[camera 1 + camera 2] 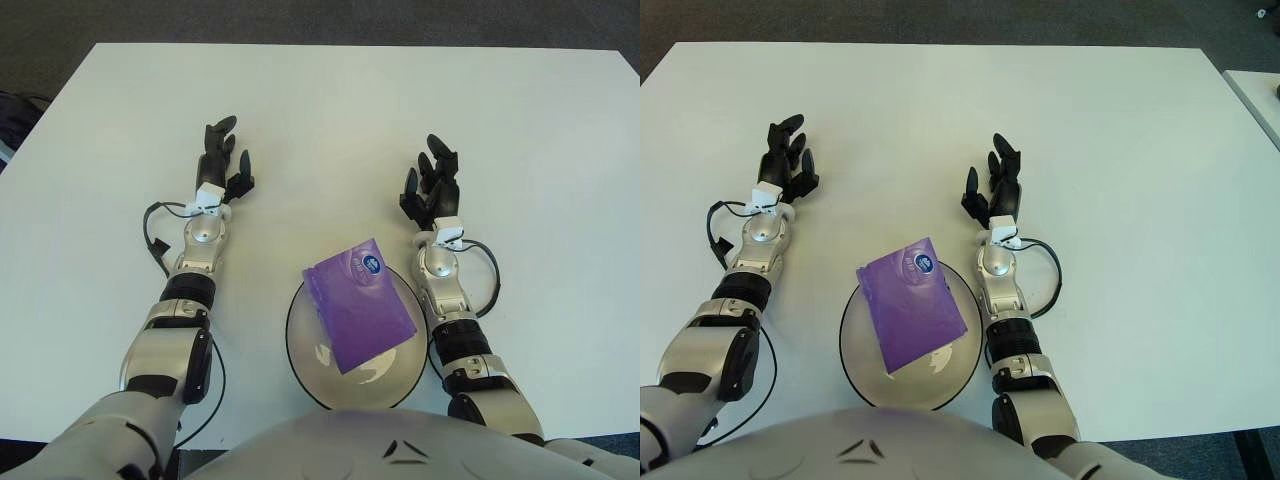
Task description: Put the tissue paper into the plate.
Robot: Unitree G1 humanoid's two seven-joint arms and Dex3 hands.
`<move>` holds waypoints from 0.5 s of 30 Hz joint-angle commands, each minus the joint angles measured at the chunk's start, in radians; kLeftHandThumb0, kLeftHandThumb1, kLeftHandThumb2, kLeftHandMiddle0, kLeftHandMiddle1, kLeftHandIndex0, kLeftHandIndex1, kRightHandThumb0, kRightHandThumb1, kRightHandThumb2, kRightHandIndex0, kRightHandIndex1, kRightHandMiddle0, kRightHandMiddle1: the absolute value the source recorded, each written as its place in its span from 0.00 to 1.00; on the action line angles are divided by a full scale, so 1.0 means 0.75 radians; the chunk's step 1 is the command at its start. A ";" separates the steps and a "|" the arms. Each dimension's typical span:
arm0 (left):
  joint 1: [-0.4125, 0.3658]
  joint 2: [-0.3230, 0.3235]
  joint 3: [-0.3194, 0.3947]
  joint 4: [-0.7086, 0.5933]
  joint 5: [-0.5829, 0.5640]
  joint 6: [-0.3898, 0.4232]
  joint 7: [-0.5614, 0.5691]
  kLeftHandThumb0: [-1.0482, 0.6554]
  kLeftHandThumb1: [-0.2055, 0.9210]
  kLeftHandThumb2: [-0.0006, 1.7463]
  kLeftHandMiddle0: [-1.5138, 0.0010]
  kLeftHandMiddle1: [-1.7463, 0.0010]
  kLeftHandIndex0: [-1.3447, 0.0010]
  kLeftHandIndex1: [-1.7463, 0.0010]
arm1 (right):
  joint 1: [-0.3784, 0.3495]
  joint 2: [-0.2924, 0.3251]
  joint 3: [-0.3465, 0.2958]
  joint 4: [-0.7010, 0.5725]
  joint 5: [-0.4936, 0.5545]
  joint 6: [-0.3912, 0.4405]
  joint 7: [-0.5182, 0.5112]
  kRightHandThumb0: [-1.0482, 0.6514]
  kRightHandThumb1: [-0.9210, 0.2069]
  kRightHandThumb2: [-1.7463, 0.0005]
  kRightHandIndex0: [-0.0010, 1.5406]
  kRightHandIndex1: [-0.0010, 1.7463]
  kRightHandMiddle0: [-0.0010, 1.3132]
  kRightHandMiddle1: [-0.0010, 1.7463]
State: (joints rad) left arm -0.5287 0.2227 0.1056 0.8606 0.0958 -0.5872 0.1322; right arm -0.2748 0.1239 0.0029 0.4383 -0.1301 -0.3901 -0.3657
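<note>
A purple pack of tissue paper (359,304) lies inside the white plate (301,345) at the near edge of the table, its upper corner reaching over the rim. My left hand (221,160) shows over the table to the left of the plate, fingers spread and holding nothing. My right hand (431,184) shows just beyond the plate's right side, fingers also spread and empty. Neither hand touches the pack.
The white table (350,110) stretches far beyond both hands. Thin black cables loop beside each wrist, one at the left (155,232) and one at the right (492,268). Dark floor lies past the table's far edge.
</note>
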 commanded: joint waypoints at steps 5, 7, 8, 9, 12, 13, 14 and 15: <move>0.112 -0.039 -0.007 0.056 -0.021 0.032 -0.022 0.19 1.00 0.48 0.76 0.89 1.00 0.63 | 0.218 0.036 -0.007 0.163 0.016 0.122 -0.002 0.20 0.00 0.57 0.19 0.00 0.00 0.33; 0.121 -0.045 -0.004 0.050 -0.031 0.021 -0.029 0.19 1.00 0.48 0.76 0.89 1.00 0.63 | 0.218 0.037 -0.007 0.162 0.017 0.123 -0.002 0.20 0.00 0.57 0.19 0.00 0.00 0.33; 0.126 -0.049 -0.003 0.046 -0.037 0.014 -0.033 0.19 1.00 0.48 0.76 0.89 1.00 0.62 | 0.218 0.037 -0.007 0.161 0.017 0.123 -0.002 0.20 0.00 0.58 0.19 0.00 0.00 0.33; 0.134 -0.053 -0.002 0.041 -0.042 0.006 -0.034 0.19 1.00 0.48 0.76 0.89 1.00 0.62 | 0.219 0.039 -0.007 0.160 0.016 0.122 -0.005 0.20 0.00 0.58 0.19 0.00 0.00 0.33; 0.162 -0.067 -0.003 0.018 -0.049 -0.016 -0.037 0.20 1.00 0.48 0.76 0.89 1.00 0.61 | 0.219 0.041 -0.006 0.159 0.013 0.115 -0.009 0.21 0.00 0.58 0.20 0.00 0.00 0.33; 0.174 -0.072 -0.004 0.007 -0.052 -0.023 -0.038 0.20 1.00 0.48 0.75 0.89 1.00 0.60 | 0.220 0.040 -0.005 0.158 0.013 0.114 -0.009 0.21 0.00 0.58 0.20 0.00 0.00 0.33; 0.184 -0.075 -0.005 -0.004 -0.054 -0.026 -0.040 0.20 1.00 0.48 0.75 0.88 1.00 0.59 | 0.222 0.040 -0.004 0.155 0.012 0.113 -0.009 0.21 0.00 0.59 0.20 0.00 0.00 0.33; 0.194 -0.078 -0.006 -0.017 -0.057 -0.027 -0.041 0.20 1.00 0.48 0.75 0.88 1.00 0.59 | 0.224 0.040 -0.003 0.151 0.011 0.113 -0.009 0.21 0.00 0.59 0.20 0.00 0.00 0.33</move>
State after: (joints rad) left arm -0.5009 0.2040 0.1109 0.8299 0.0608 -0.6109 0.1163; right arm -0.2743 0.1239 0.0039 0.4381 -0.1305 -0.3901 -0.3679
